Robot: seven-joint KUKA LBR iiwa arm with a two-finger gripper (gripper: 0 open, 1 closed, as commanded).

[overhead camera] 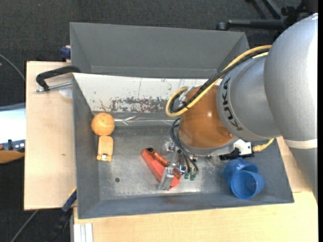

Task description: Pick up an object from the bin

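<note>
Camera view from above of a grey metal bin [132,189] with a robot arm reaching in from the right. Nearest the front wall, at the right, a blue plastic cup [245,183] lies on its side with its mouth facing forward. Left of it, at the middle of the floor, the end effector [170,178] is low over the near end of a long orange-red piece [153,161] that lies flat and aslant. It touches or almost touches the piece, and I cannot tell whether it is apart or together.

The piece looks like hard plastic: probably light, stiff and a little slippery on metal. Its narrow width seems the best place to grip it, across the middle.

Farther back on the left lies a small tan block [105,148], and behind it an orange ball [103,124]. The arm's orange wrist cover [202,127] hangs above the right side.
</note>
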